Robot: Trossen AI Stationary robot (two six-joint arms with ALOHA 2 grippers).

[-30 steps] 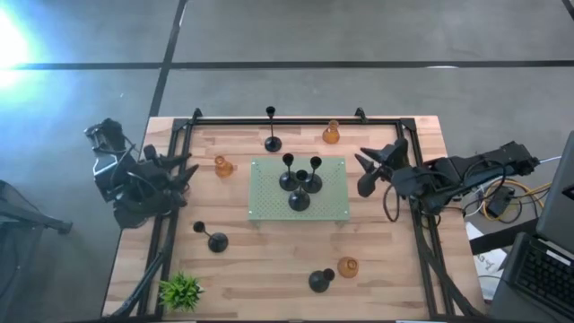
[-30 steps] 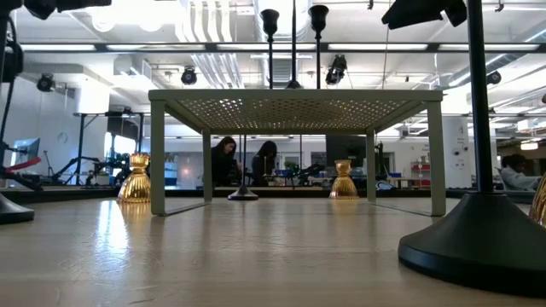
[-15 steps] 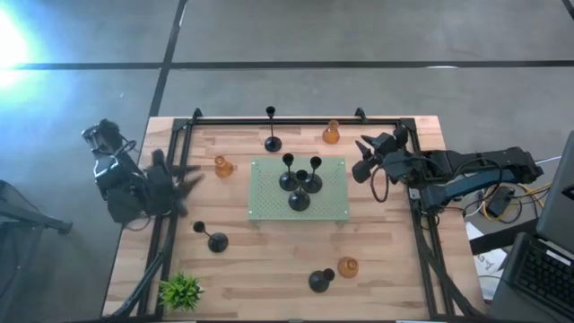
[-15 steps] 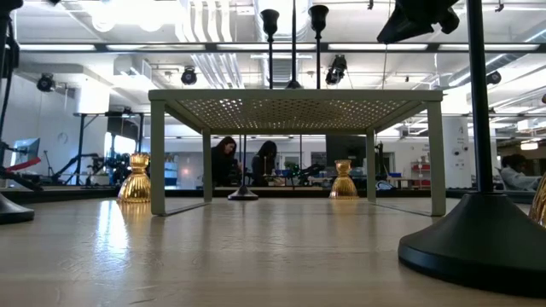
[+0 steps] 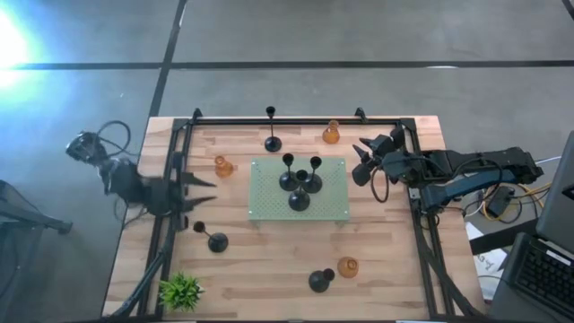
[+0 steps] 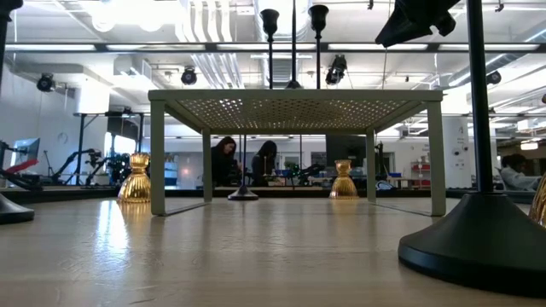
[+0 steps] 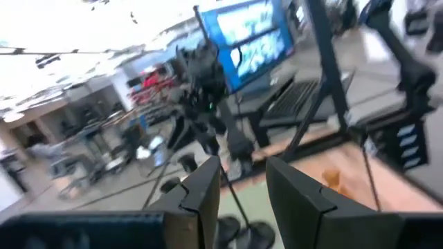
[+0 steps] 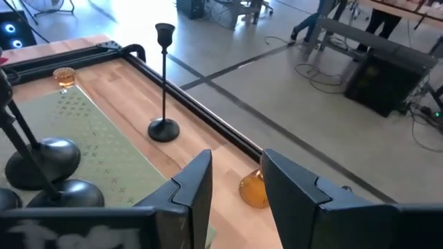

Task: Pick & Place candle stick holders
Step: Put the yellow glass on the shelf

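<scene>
Wooden table (image 5: 269,269): three black holders already on the green mat (image 5: 332,208). Right gripper (image 5: 360,158), fingers parted and empty, hovers off the mat's right edge; nearest target, the amber holder (image 5: 332,135), sits just beyond it near the back rail. Left gripper (image 5: 199,186), also spread, is nearer the back-left amber holder.

Open-plan robotics lab or workshop: exposed ceiling ducts (image 6: 205,34) and strip lights, polished concrete floor (image 5: 296,36), wooden desk (image 5: 269,260) with a black frame. People (image 6: 223,160) sit at workstations behind; a big blue screen (image 7: 252,43) and loose cables (image 5: 502,202) at 3 o'clock.
</scene>
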